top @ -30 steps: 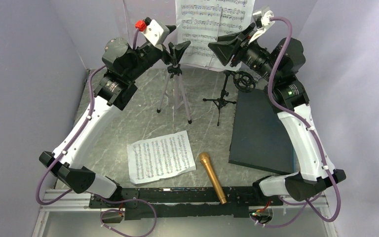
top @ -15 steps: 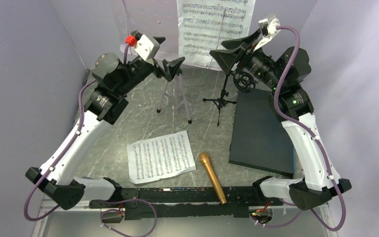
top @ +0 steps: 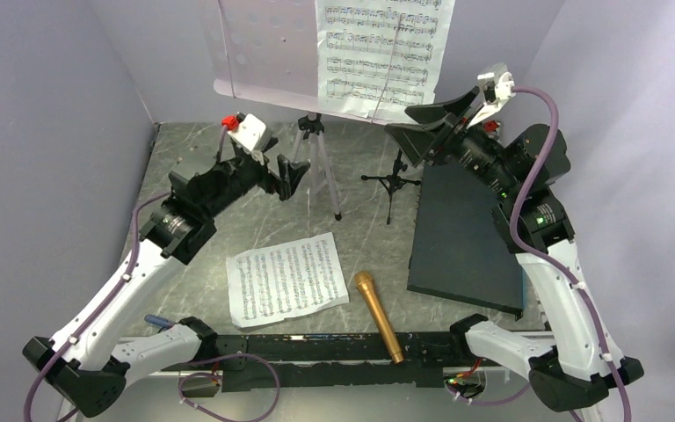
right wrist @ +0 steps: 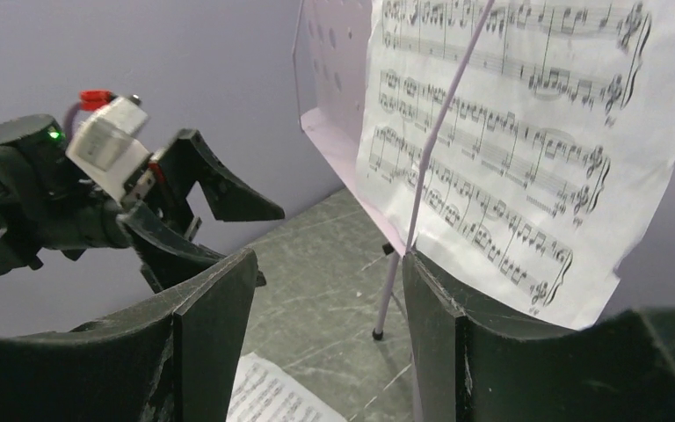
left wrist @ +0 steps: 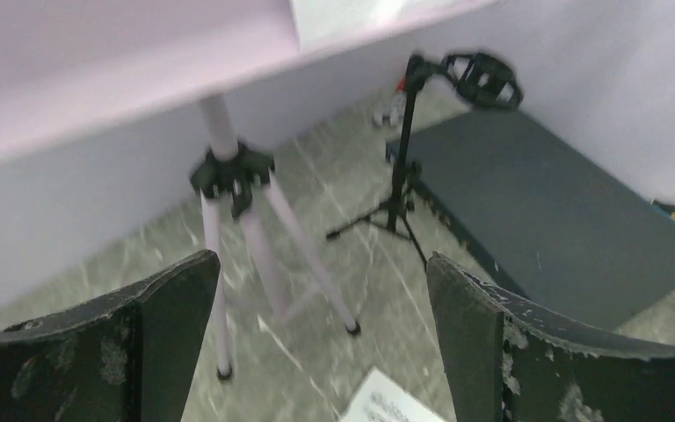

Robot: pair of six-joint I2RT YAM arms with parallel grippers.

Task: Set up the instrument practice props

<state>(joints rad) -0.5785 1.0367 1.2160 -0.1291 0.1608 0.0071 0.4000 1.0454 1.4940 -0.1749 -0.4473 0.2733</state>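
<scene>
The pale lilac music stand [top: 315,167] stands at the back on its tripod, with its perforated desk [top: 264,53] up high. One music sheet [top: 382,53] rests on the desk. A second sheet [top: 286,280] lies flat on the table, and the gold microphone [top: 378,315] lies beside it. The black mic stand [top: 395,180] with its ring mount [left wrist: 483,77] stands right of the tripod. My left gripper [top: 294,180] hangs open and empty left of the tripod legs [left wrist: 228,171]. Just right of the desk's lower edge, my right gripper [top: 402,123] is open, holding nothing.
A dark grey slab [top: 466,233] lies on the right, close to the mic stand's feet. Lilac walls close in the back and both sides. A black rail [top: 316,347] with the arm bases runs along the near edge.
My left gripper opened wide and drew back down from the stand's desk toward the table. My right gripper opened further and backed off to the right. The sheet stays on the desk.
</scene>
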